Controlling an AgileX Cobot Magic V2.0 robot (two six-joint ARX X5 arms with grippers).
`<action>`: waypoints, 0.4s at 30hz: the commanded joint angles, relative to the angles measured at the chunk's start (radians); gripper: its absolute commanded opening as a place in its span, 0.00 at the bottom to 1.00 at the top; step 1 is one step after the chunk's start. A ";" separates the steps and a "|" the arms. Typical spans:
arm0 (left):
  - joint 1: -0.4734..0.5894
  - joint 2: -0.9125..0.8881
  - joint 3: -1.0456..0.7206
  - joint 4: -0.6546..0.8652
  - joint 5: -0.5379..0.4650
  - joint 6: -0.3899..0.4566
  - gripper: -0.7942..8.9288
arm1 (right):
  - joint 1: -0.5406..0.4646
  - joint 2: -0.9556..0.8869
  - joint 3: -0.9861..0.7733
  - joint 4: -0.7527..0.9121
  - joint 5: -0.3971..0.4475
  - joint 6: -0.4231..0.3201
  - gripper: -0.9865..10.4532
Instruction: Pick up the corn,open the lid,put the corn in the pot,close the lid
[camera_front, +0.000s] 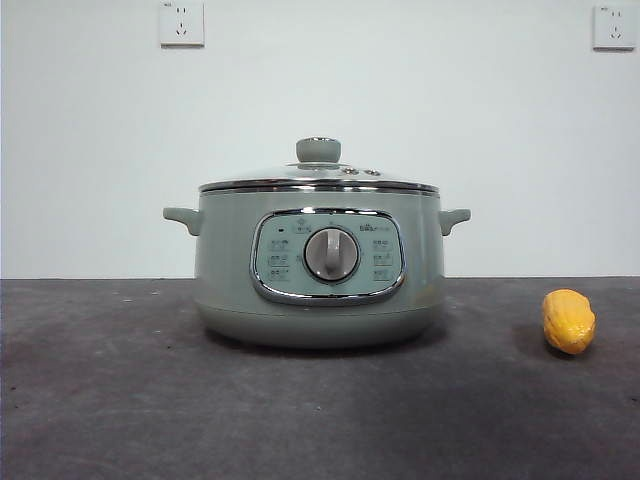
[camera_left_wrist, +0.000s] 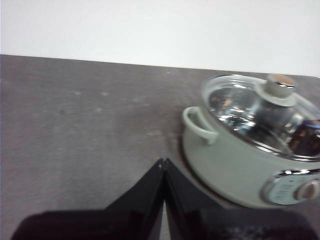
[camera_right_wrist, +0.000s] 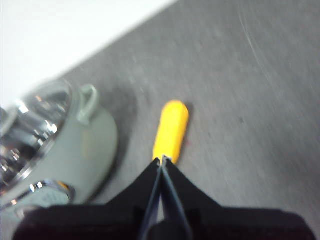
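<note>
The pale green pot (camera_front: 318, 262) stands mid-table with the glass lid (camera_front: 318, 178) resting on it, knob up. The yellow corn (camera_front: 568, 321) lies on the table to the right of the pot. In the right wrist view my right gripper (camera_right_wrist: 162, 160) is shut and empty, its tips hovering over the near end of the corn (camera_right_wrist: 171, 129), with the pot (camera_right_wrist: 75, 145) beside it. In the left wrist view my left gripper (camera_left_wrist: 162, 162) is shut and empty above bare table, next to the pot (camera_left_wrist: 235, 160) and its lid (camera_left_wrist: 265, 115). Neither arm shows in the front view.
The dark grey tabletop (camera_front: 120, 400) runs back to a white wall with two sockets (camera_front: 181, 22). The pot's side handles (camera_front: 183, 218) stick out left and right.
</note>
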 joint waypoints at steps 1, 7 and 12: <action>-0.003 0.066 0.026 0.005 0.053 -0.006 0.08 | 0.001 0.081 0.064 -0.051 -0.003 -0.024 0.09; -0.003 0.206 0.048 0.008 0.129 -0.006 0.08 | 0.001 0.230 0.168 -0.068 -0.020 -0.025 0.09; -0.003 0.339 0.074 0.003 0.278 -0.006 0.08 | 0.001 0.392 0.259 -0.077 -0.156 -0.038 0.09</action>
